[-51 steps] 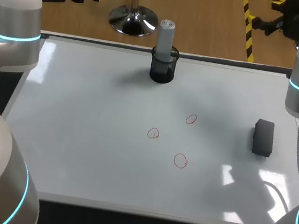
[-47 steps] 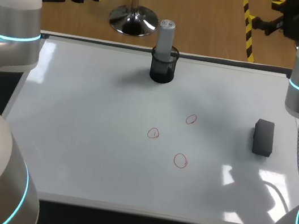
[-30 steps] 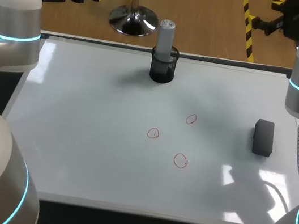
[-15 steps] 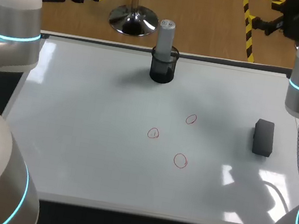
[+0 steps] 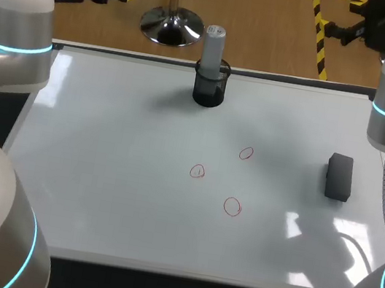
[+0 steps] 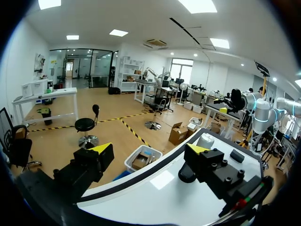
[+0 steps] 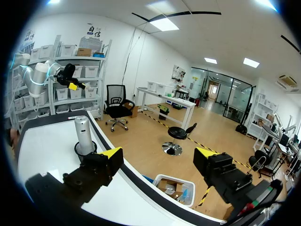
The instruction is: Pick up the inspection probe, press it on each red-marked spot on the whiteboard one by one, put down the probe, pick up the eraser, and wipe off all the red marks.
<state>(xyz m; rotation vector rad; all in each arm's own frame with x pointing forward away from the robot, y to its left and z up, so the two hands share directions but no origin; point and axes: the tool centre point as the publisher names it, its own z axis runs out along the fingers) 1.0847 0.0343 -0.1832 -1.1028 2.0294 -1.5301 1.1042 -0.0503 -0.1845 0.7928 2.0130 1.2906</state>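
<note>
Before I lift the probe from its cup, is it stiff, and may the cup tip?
The probe looks like a rigid grey cylinder, so probably stiff. It stands well above the small dark cup, so a sideways pull may tip it.

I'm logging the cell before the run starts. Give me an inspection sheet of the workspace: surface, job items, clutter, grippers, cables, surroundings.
Surface: whiteboard lying flat, with three red marks right of its middle, none wiped.
Job's things: inspection probe upright in a dark holder at the far edge; eraser lying near the right edge, apart from the marks.
Clutter: nothing seen.
Grippers: left gripper open and empty; right gripper open and empty; neither is over the marks.
Cables: nothing seen on the whiteboard.
Surroundings: nobody reaches over the table.
</note>
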